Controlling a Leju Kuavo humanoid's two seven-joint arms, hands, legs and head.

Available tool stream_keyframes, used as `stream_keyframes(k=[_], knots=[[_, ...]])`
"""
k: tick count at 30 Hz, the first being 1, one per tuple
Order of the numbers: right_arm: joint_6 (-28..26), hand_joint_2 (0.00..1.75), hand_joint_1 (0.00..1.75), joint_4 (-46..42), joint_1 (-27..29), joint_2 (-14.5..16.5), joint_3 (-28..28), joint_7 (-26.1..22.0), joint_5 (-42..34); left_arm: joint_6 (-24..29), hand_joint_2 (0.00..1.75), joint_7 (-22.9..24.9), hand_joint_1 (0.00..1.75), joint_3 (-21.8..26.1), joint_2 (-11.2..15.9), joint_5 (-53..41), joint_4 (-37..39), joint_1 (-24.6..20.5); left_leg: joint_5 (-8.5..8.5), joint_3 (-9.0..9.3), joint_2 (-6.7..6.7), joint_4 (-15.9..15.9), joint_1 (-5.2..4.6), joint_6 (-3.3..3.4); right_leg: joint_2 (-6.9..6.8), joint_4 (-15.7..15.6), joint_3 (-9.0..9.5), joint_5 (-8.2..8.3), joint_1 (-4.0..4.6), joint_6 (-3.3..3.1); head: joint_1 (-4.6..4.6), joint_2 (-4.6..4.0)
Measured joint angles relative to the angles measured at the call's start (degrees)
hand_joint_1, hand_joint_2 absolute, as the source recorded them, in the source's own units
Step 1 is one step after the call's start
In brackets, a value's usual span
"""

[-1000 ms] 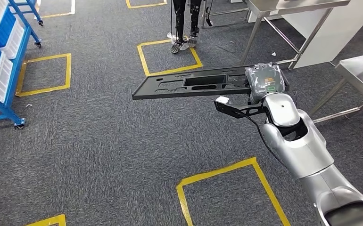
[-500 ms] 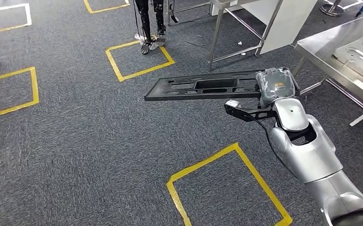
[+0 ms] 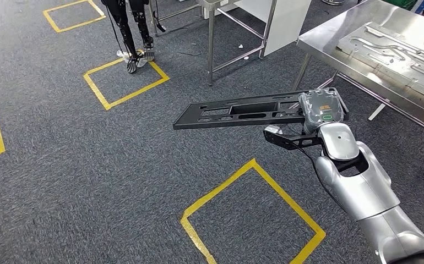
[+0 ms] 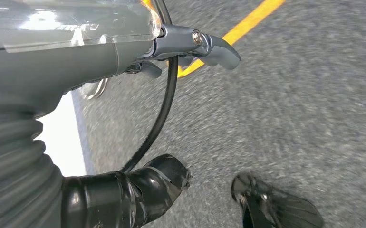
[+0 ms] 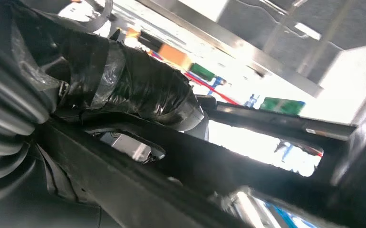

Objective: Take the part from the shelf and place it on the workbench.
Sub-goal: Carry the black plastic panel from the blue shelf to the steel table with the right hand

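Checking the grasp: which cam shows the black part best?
Head view: the whole black part shows, held level at one end by the right hand. The right wrist view gives a close, dark underside of it; the left wrist view looks at carpet.

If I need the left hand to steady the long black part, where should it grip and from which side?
Grip the free end of the black part, coming from the robot's left. The right hand holds only the opposite end, so the flat, roughly level panel sticks out unsupported. Its thin outer rim by the cutouts looks easiest to pinch, probably thumb above and fingers below. The left hand hangs near the floor.
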Motion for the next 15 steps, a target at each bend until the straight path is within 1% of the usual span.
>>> stream_keyframes(k=[2, 3, 4, 5, 6, 7, 8, 9, 10, 11, 12, 13, 14, 15], knots=[[-0.02, 1.75, 1.75, -0.02, 0.0, 0.0, -0.01, 0.0, 0.0, 0.0, 1.75, 0.0, 0.0, 0.0, 0.0, 0.0, 0.0, 0.01, 0.03, -0.03, 0.1, 0.02, -0.01, 0.04, 0.09, -0.03, -0.05, 0.08, -0.01, 0.1, -0.02, 0.0], [-0.04, 1.75, 1.75, -0.02, 0.04, 0.0, -0.01, 0.0, 0.0, 0.0, 1.75, 0.0, 0.0, 0.01, 0.01, -0.01, 0.0, -0.01, 0.05, -0.04, 0.35, 0.0, -0.11, 0.17, 0.33, -0.11, -0.12, 0.19, -0.09, 0.28, -0.02, 0.0], [-0.06, 1.75, 1.75, 0.0, 0.11, -0.03, -0.03, 0.0, 0.0, 0.0, 1.75, 0.01, 0.0, 0.02, 0.01, -0.01, 0.0, -0.08, 0.17, -0.02, 0.87, -0.14, -0.19, 0.43, 0.85, -0.27, -0.24, 0.4, -0.18, 0.62, -0.03, -0.01], [-0.08, 1.75, 1.75, 0.04, 0.17, -0.11, -0.07, -0.02, 0.01, 0.0, 1.75, 0.02, 0.0, 0.04, -0.02, -0.02, 0.0, -0.13, 0.45, 0.04, 1.97, -0.48, -0.21, 1.0, -0.6, 0.86, -0.94, -0.33, -0.13, 1.04, 0.04, -0.01], [-0.09, 1.75, 1.75, 0.09, 0.23, -0.18, -0.09, -0.04, 0.02, 0.0, 1.75, 0.03, 0.0, 0.08, -0.03, -0.02, 0.0, -0.15, 0.72, 0.07, 3.23, -0.8, -0.26, 1.57, -2.29, 3.11, -2.14, -1.63, -0.12, 1.47, 0.12, -0.01], [-0.09, 1.75, 1.75, 0.14, 0.28, -0.23, -0.12, -0.07, 0.03, 0.0, 1.75, 0.04, 0.0, 0.11, -0.04, -0.02, 0.0, -0.14, 0.97, 0.1, 4.49, -1.12, -0.24, 2.04, -4.28, 6.5, -3.78, -3.43, -0.05, 1.8, 0.2, -0.02], [-0.09, 1.75, 1.75, 0.2, 0.35, -0.25, -0.13, -0.1, 0.04, 0.01, 1.75, 0.04, 0.0, 0.14, -0.04, -0.02, 0.0, -0.07, 1.12, 0.06, 5.69, -1.32, -0.24, 2.38, -6.56, 10.71, -5.72, -5.48, 0.02, 1.98, 0.27, -0.02], [-0.09, 1.75, 1.75, 0.27, 0.43, -0.23, -0.13, -0.11, 0.06, 0.01, 1.75, 0.04, 0.0, 0.16, -0.01, -0.02, 0.0, -0.02, 1.09, 0.01, 6.5, -1.32, -0.3, 2.4, -6.89, 13.55, -6.99, -6.39, -0.04, 2.06, 0.27, -0.01], [-0.09, 1.75, 1.75, 0.38, 0.51, -0.21, -0.13, -0.12, 0.09, 0.02, 1.75, 0.02, 0.0, 0.18, 0.01, -0.02, 0.0, -0.01, 1.04, 0.0, 7.32, -1.31, -0.34, 2.4, -7.03, 14.58, -7.35, -6.3, -0.07, 2.08, 0.28, -0.01], [-0.09, 1.75, 1.75, 0.48, 0.54, -0.21, -0.13, -0.14, 0.12, 0.02, 1.75, 0.01, 0.0, 0.2, 0.02, -0.01, 0.0, -0.03, 0.98, 0.04, 8.13, -1.3, -0.38, 2.36, -7.18, 13.3, -6.52, -5.19, -0.05, 2.01, 0.28, -0.01], [-0.09, 1.75, 1.75, 0.55, 0.52, -0.2, -0.13, -0.15, 0.15, 0.02, 1.75, -0.02, 0.0, 0.21, -0.01, -0.01, 0.0, -0.07, 0.9, 0.14, 8.9, -1.3, -0.41, 2.27, -7.64, 9.84, -4.52, -3.39, 0.03, 1.82, 0.28, -0.01], [-0.09, 1.75, 1.75, 0.58, 0.43, -0.2, -0.14, -0.17, 0.17, 0.02, 1.75, -0.03, 0.0, 0.21, -0.03, 0.01, 0.0, -0.11, 0.79, 0.27, 9.6, -1.31, -0.48, 2.14, -8.92, 5.59, -2.21, -1.96, 0.28, 1.5, 0.28, -0.01], [-0.1, 1.75, 1.75, 0.57, 0.31, -0.19, -0.15, -0.18, 0.17, 0.02, 1.75, -0.05, 0.0, 0.22, -0.05, 0.01, 0.0, -0.14, 0.67, 0.37, 10.26, -1.3, -0.64, 1.93, -10.08, 2.03, -0.29, -0.86, 0.62, 1.11, 0.27, -0.02], [-0.1, 1.75, 1.75, 0.56, 0.18, -0.17, -0.16, -0.18, 0.17, 0.02, 1.75, -0.06, 0.0, 0.23, -0.07, 0.02, 0.0, -0.18, 0.55, 0.48, 10.84, -1.31, -0.79, 1.7, -10.9, -0.25, 0.87, -0.36, 0.95, 0.73, 0.27, -0.02]])
